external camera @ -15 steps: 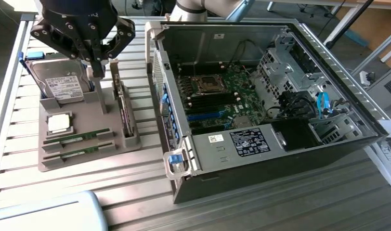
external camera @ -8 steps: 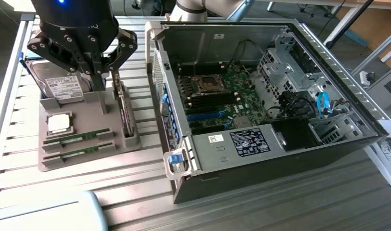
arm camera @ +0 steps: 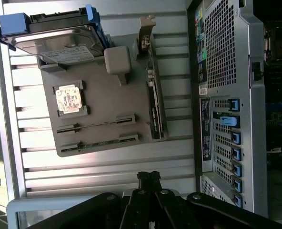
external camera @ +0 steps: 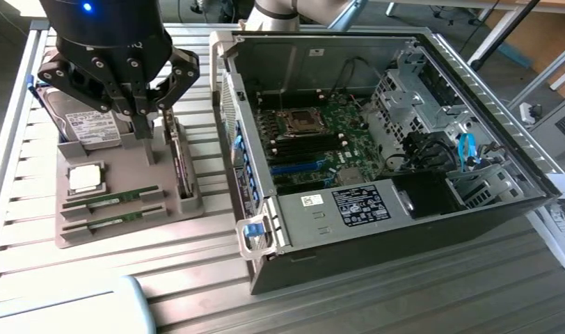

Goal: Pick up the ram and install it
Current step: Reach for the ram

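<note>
Ram sticks (external camera: 110, 200) (arm camera: 95, 123) sit slotted in the grey tray (external camera: 124, 174) on the bench; hand (external camera: 141, 110) (arm camera: 148, 175) hovers above, clenched, empty.

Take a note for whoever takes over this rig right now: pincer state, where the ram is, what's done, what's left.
Pincer: shut, holding nothing, above the grey tray, near the end with the hard drive.
Ram: two sticks lying side by side in the tray's slots, next to the processor chip. The pincer touches neither.
Computer case: open, on the exterior view's right of the tray, motherboard exposed.
Done: nothing that shows.
Left: ram not yet picked up, not yet installed.
</note>
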Controlling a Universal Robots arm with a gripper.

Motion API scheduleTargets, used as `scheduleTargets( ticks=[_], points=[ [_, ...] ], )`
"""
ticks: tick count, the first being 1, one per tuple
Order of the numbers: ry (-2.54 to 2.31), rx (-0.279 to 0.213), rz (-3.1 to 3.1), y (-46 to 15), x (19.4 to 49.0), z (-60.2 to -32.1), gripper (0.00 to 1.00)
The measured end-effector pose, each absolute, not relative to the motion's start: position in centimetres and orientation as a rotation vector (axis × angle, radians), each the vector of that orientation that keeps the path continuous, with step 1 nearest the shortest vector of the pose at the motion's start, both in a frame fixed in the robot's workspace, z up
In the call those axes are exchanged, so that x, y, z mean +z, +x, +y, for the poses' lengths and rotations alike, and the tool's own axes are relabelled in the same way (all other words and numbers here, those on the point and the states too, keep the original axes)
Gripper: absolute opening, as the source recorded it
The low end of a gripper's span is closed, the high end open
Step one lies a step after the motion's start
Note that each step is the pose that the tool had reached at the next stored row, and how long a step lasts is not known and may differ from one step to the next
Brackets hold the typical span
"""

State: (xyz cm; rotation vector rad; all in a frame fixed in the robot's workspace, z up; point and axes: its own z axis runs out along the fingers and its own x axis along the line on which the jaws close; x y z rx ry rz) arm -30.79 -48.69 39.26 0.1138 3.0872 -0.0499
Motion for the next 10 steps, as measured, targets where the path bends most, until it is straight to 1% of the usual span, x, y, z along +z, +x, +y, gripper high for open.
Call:
scheduleTargets(
  ticks=[10],
  points=[
    [0.114, -0.047, 3.087, -32.0, 39.2, -48.6, 0.11]
  ],
)
